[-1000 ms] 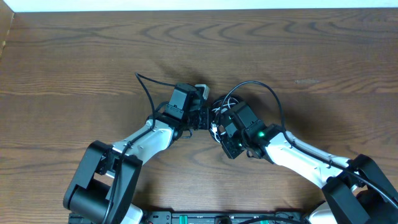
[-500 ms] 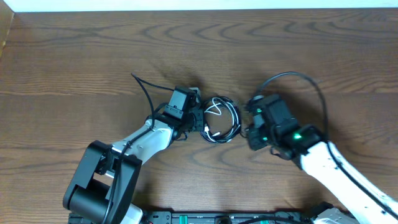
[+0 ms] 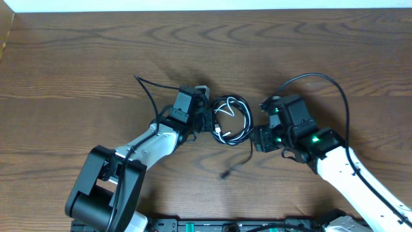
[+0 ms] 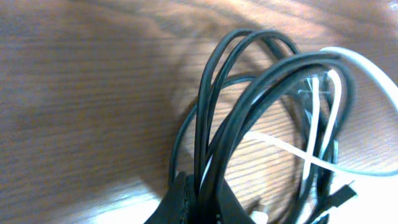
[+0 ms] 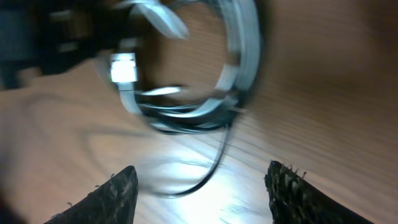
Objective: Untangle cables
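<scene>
The cables (image 3: 247, 122) lie as one coil of black loops in the middle of the table, with a white cable (image 3: 223, 111) crossing inside it. One black end (image 3: 237, 161) trails out of the coil toward the front edge. My left gripper (image 3: 207, 122) is shut on the coil's left side; in the left wrist view its jaws pinch several black loops (image 4: 249, 112) with the white cable (image 4: 348, 59) behind. My right gripper (image 3: 259, 138) stands open just right of the coil, nothing between its fingers. In the right wrist view the blurred coil (image 5: 239, 74) lies ahead of the gripper (image 5: 208, 193).
Bare wooden tabletop (image 3: 77, 58) surrounds the coil. The arms' own thick black wires (image 3: 149, 93) arch over the left wrist and the right wrist (image 3: 322, 80). A light strip runs along the table's far edge (image 3: 212, 5).
My right gripper has pulled back to the right, away from the coil, and opened, letting go. A black cable end now trails toward the front. The left gripper keeps its hold.
</scene>
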Robot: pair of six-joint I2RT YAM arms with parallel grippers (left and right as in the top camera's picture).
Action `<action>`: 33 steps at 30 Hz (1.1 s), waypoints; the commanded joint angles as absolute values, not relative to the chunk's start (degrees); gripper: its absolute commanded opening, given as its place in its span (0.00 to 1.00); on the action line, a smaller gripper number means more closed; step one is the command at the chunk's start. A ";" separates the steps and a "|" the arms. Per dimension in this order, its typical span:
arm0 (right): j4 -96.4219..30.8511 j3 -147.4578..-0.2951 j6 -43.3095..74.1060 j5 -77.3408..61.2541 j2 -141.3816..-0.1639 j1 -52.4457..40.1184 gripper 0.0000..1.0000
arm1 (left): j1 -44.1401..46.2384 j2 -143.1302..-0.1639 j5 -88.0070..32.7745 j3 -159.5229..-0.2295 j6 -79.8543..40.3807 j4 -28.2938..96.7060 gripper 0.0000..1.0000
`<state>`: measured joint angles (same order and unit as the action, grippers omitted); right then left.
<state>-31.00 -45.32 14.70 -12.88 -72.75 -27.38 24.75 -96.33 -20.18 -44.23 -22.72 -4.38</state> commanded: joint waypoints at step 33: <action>-16.05 -46.00 12.38 -9.80 -93.76 -40.23 0.01 | 24.51 -96.55 -26.39 -44.01 -25.41 -5.48 0.07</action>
